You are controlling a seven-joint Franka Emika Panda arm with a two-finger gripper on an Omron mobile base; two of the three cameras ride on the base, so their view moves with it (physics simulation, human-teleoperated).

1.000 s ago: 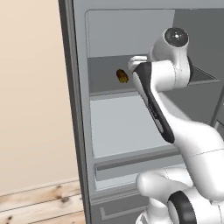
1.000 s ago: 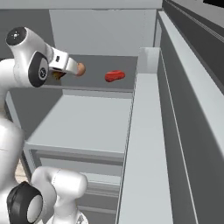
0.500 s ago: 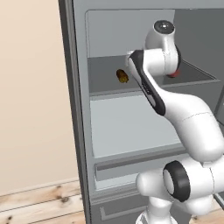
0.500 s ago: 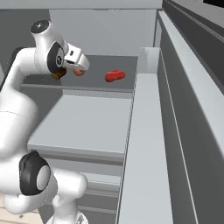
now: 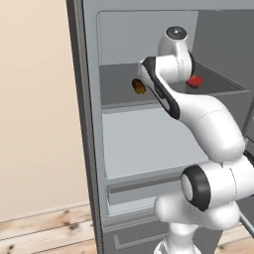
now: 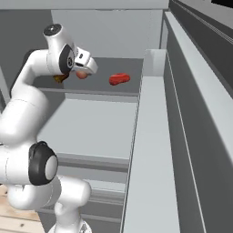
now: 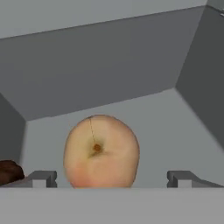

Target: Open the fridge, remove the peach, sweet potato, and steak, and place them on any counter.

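The fridge (image 5: 82,124) stands open, its door (image 6: 154,136) swung out to the right. On the upper shelf (image 5: 119,94) lie the peach (image 7: 101,151), the dark brown sweet potato (image 5: 138,86) to its left and the red steak (image 6: 119,78) to its right. My gripper (image 7: 111,177) is open and reaches in over the shelf. The peach sits between its fingertips (image 7: 43,177), with a gap on each side. From the right base camera the peach (image 6: 82,75) peeks out under the white hand (image 6: 84,61). The counter is out of view.
Below the upper shelf a wider light grey shelf (image 5: 144,141) juts forward, with a drawer front (image 5: 144,186) under it. The door's long inner bin (image 6: 152,113) runs along the right. A beige wall (image 5: 34,109) and wood floor (image 5: 44,230) lie left of the fridge.
The arm has stretched further into the fridge along the upper shelf, bringing the hand up to the peach. The fingers stayed wide apart. The food has not moved.
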